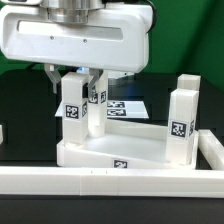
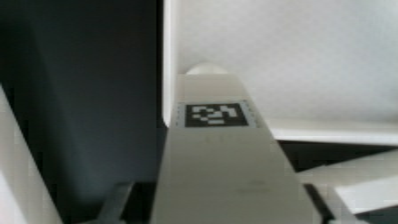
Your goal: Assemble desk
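The white tabletop [image 1: 120, 152] lies flat with its rim up. A white leg [image 1: 182, 115] with a tag stands upright at its corner on the exterior view's right. My gripper [image 1: 75, 84] comes down from above and is shut on another upright tagged leg [image 1: 72, 118], whose lower end meets the tabletop's corner on the exterior view's left. A further leg [image 1: 97, 102] stands just behind it. In the wrist view the held leg [image 2: 217, 150] runs between the two fingers [image 2: 128, 200], with the tabletop [image 2: 302, 70] beyond it. Whether its end is seated is hidden.
A long white border rail [image 1: 100, 181] runs along the front and turns back on the exterior view's right [image 1: 211, 150]. The marker board [image 1: 128, 105] lies on the black table behind the tabletop.
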`<state>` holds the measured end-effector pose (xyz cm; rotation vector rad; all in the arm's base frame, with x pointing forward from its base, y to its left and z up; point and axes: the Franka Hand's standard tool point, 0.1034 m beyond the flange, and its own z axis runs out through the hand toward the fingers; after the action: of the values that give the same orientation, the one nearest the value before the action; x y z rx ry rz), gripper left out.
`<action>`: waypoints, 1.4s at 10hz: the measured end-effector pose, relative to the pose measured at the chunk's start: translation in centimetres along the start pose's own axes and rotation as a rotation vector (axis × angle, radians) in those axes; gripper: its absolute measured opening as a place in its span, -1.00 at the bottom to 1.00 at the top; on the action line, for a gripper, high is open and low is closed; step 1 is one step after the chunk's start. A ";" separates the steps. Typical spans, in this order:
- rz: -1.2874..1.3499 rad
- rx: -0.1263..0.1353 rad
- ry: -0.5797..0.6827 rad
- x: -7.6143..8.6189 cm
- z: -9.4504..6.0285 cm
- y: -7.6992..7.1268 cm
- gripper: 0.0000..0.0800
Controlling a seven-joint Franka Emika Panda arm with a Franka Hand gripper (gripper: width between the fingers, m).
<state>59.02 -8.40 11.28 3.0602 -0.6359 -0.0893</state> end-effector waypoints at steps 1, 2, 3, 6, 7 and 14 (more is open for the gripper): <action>0.117 0.015 0.009 0.1 0.1 0.0 -0.27; 0.207 0.021 0.027 0.1 0.1 0.0 -0.27; 0.299 0.031 0.046 0.2 0.1 -0.2 -0.27; 0.504 0.055 0.067 0.4 0.1 -0.2 -0.27; 0.562 0.057 0.066 0.4 0.1 -0.2 -0.27; 1.058 0.101 0.039 0.4 0.2 -0.6 -0.27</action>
<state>59.56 -8.01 11.00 2.3651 -2.1359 0.0221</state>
